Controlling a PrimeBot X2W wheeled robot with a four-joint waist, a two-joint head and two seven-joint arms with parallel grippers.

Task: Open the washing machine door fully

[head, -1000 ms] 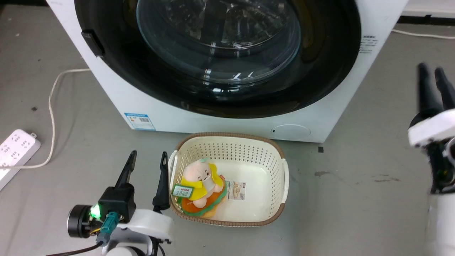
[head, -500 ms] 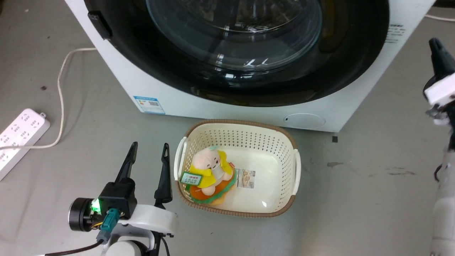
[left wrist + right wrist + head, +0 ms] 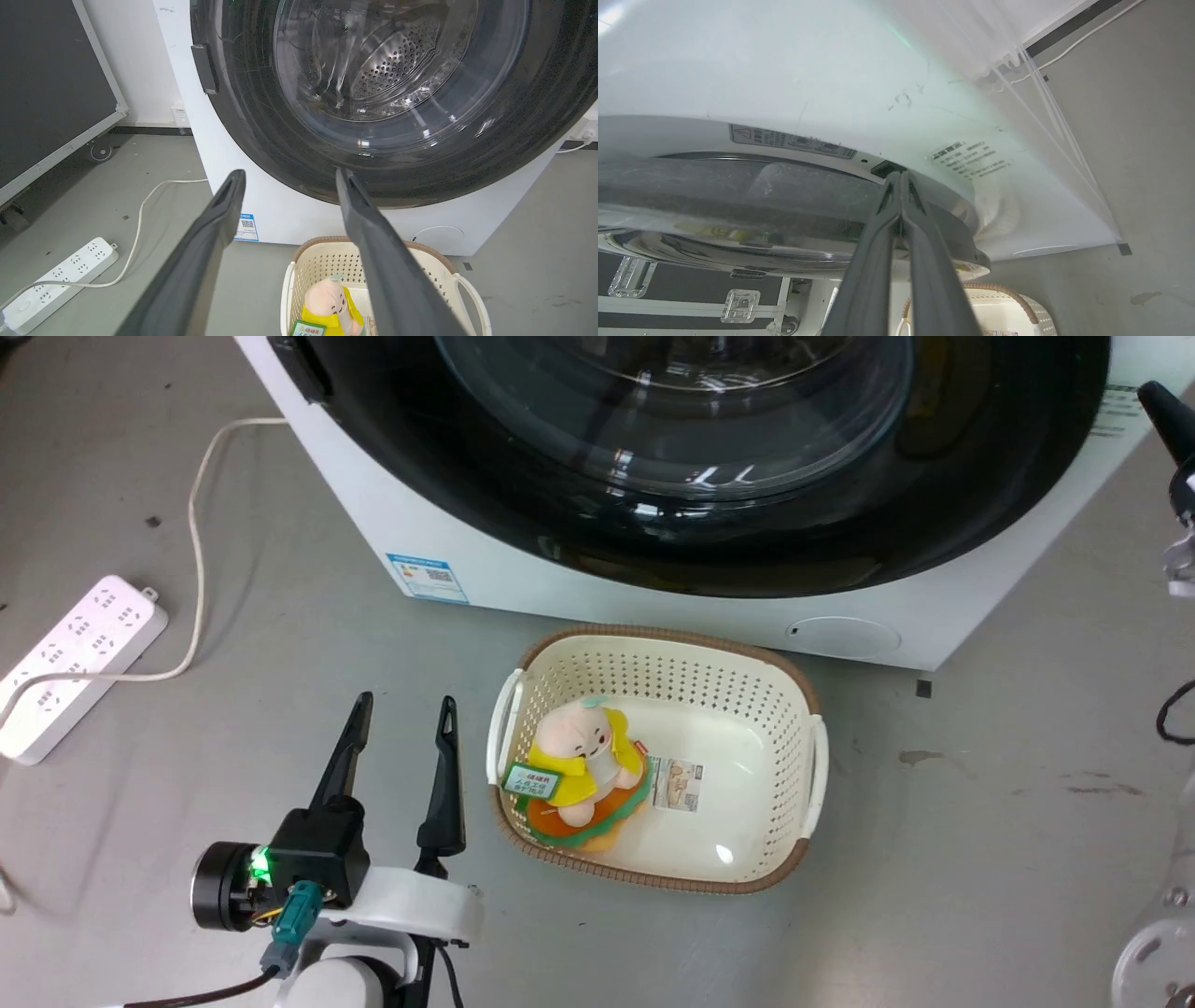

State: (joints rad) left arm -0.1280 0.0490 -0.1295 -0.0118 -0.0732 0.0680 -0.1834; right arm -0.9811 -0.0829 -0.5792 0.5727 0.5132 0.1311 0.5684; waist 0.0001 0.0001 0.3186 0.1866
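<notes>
door: far centre, ajar, its right side standing out from the washer front; hinge at its left edge.
left gripper: jaws spread, empty, near left, just beside the basket.
right gripper: jaws pressed together, tips at the door's right rim; contact unclear.
basket: near the washer, holding a toy.

The head view's top edge cuts off the washing machine door.
</notes>
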